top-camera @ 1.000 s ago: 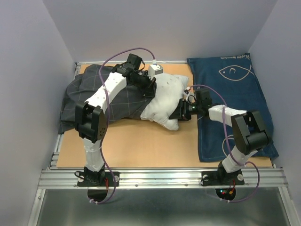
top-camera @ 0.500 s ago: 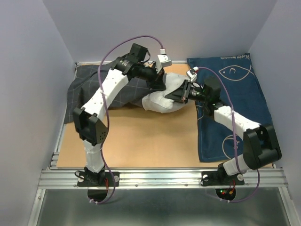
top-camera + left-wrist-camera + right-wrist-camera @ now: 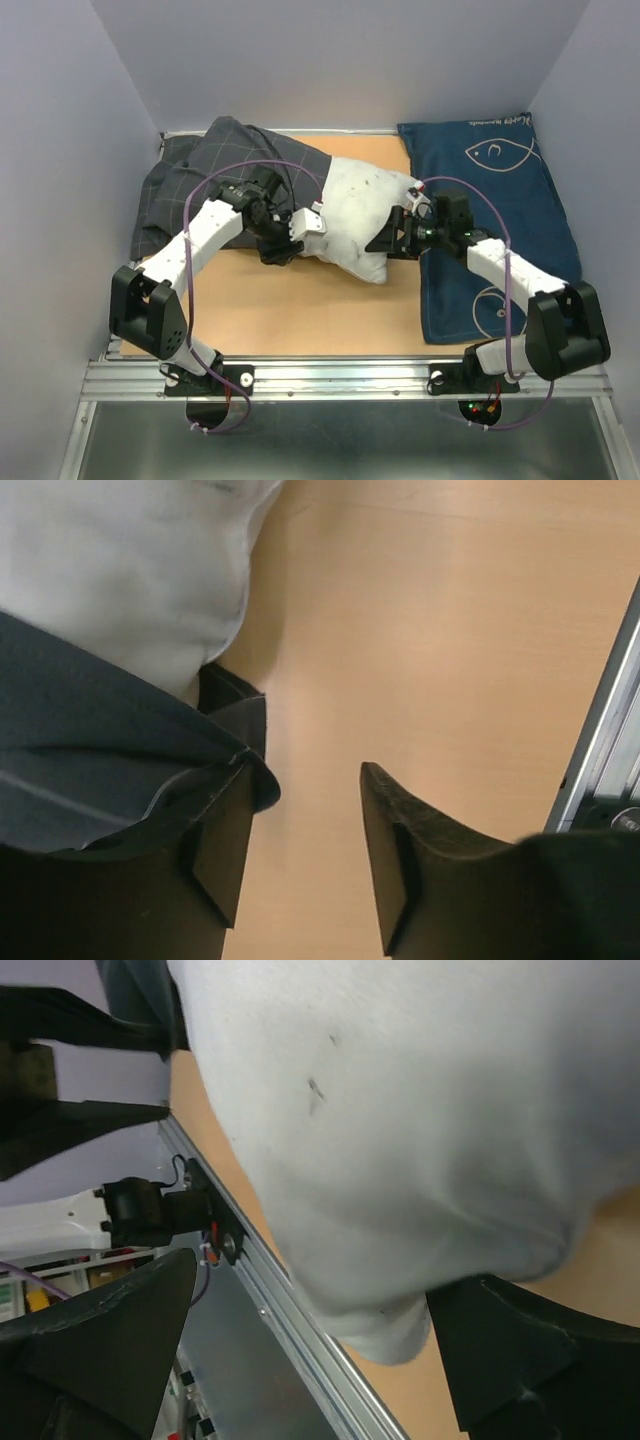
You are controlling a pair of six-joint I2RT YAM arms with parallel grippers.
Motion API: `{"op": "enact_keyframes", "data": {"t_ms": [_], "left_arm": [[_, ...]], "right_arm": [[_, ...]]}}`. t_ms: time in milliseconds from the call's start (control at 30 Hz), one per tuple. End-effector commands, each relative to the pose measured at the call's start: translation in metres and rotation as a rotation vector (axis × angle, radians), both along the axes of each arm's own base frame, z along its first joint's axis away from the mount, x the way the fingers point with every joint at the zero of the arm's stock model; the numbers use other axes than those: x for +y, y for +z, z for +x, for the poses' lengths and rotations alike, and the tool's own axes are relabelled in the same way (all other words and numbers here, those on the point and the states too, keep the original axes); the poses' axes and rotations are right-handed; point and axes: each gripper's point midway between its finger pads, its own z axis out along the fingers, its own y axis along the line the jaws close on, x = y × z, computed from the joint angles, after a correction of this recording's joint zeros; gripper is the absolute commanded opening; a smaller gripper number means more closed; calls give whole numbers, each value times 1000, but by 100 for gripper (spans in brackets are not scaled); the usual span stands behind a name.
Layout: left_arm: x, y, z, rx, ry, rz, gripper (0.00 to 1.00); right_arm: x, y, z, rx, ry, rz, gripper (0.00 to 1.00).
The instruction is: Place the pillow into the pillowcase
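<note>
The white pillow (image 3: 360, 205) lies mid-table, its left part inside the dark grey gridded pillowcase (image 3: 235, 170), which is bunched toward the back left. My left gripper (image 3: 277, 245) sits low at the pillow's near-left edge, at the case's mouth. In the left wrist view it (image 3: 307, 780) is open over bare wood, with the pillowcase hem (image 3: 90, 770) draped on its left finger and the pillow (image 3: 120, 570) beyond. My right gripper (image 3: 390, 238) is at the pillow's right edge. In the right wrist view it (image 3: 312, 1290) is wide open, with a corner of the pillow (image 3: 400, 1110) between the fingers.
A navy cloth with white fish drawings (image 3: 500, 200) covers the right side of the wooden table (image 3: 300, 310). An aluminium rail (image 3: 340, 375) runs along the near edge, also visible as the rail (image 3: 270, 1280) in the right wrist view. Grey walls enclose three sides.
My left arm swung from the back down to the pillow's near-left edge and opened. The pillowcase still covers no more of the pillow. My right gripper opened wide and dropped lower.
</note>
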Motion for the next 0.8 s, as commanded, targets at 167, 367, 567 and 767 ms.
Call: {"op": "enact_keyframes", "data": {"t_ms": [167, 367, 567, 767], "left_arm": [[-31, 164, 95, -277, 265, -323, 70], [-68, 188, 191, -272, 605, -488, 94], [-99, 143, 248, -332, 777, -366, 89], [-112, 105, 257, -388, 788, -287, 84]], "right_arm": [[-111, 38, 52, -145, -252, -218, 100], [-132, 37, 132, -106, -394, -187, 100], [-116, 18, 175, -71, -417, -66, 100], [-86, 3, 175, -35, -345, -11, 98]]}}
